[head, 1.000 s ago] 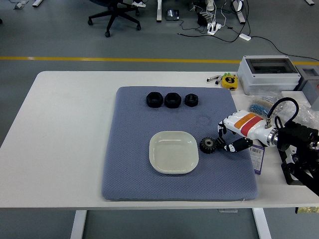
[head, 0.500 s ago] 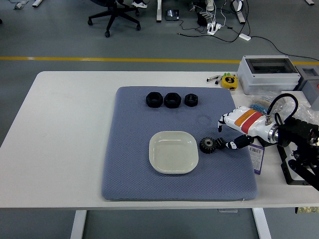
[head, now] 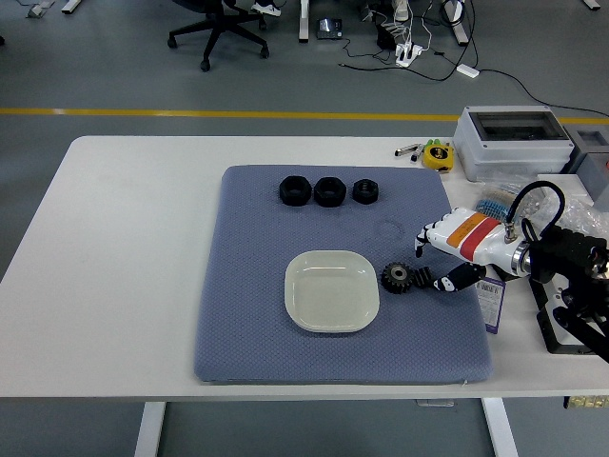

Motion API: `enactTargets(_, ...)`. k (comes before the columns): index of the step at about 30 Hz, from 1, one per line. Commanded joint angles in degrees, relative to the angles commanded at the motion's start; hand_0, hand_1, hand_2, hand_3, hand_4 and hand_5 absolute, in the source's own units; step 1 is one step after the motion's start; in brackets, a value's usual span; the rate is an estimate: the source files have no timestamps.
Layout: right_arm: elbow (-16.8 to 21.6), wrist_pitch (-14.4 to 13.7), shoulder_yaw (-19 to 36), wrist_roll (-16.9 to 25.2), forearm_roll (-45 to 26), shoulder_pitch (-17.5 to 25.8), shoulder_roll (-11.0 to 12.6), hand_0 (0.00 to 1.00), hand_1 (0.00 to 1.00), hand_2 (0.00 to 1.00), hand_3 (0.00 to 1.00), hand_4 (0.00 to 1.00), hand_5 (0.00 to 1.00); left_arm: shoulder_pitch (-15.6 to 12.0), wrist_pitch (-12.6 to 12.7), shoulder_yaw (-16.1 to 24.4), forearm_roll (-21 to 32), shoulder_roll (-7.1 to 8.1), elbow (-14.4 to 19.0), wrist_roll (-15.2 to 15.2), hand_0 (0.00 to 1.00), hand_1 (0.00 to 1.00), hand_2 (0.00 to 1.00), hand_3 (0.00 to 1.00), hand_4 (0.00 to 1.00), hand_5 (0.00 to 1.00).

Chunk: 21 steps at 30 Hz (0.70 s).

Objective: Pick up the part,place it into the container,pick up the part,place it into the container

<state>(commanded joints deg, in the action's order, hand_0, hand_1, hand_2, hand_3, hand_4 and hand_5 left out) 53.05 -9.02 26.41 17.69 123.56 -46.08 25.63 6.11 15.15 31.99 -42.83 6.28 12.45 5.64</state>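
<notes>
The right hand (head: 440,265) sits low over the mat (head: 247,314), its fingers (head: 430,282) spread wide around nothing, just beside the gear (head: 396,277), likely lining up a grasp. The gear lies on the mat next to the empty dish (head: 331,291), a short carry. Three more parts (head: 328,190) wait in a row at the mat's far edge.

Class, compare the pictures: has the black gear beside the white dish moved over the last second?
No. The gear lies in the same spot on the blue mat, just right of the dish. Only the right hand beside it shifted slightly.
</notes>
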Motion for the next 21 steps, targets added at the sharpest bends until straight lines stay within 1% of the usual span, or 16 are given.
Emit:
enactTargets(9, 0.3, 0.4, -0.4, 0.0, -0.4, 0.6, 0.2, 0.321, 0.452, 0.698, 0.656, 0.870, 0.378, 0.0, -0.1, 0.0, -0.3, -0.04, 0.0, 0.2, 0.683, 0.645, 0.647, 0.553, 0.619, 0.585)
enactTargets(19, -1.6, -0.2, -0.2, -0.5, -0.7, 0.5, -1.3, 0.317, 0.445, 0.700, 0.651, 0.870, 0.374, 0.3, -0.2, -0.2, -0.2, -0.04, 0.0, 0.2, 0.683, 0.646, 0.648, 0.553, 0.618, 0.583)
enactTargets(21, -2.0, -0.7, -0.2, -0.4, -1.0, 0.5, -1.6, 0.317, 0.445, 0.700, 0.651, 0.870, 0.374, 0.3, -0.2, -0.3, -0.1, -0.05, 0.1, 0.1, 0.683, 0.646, 0.648, 0.553, 0.618, 0.583)
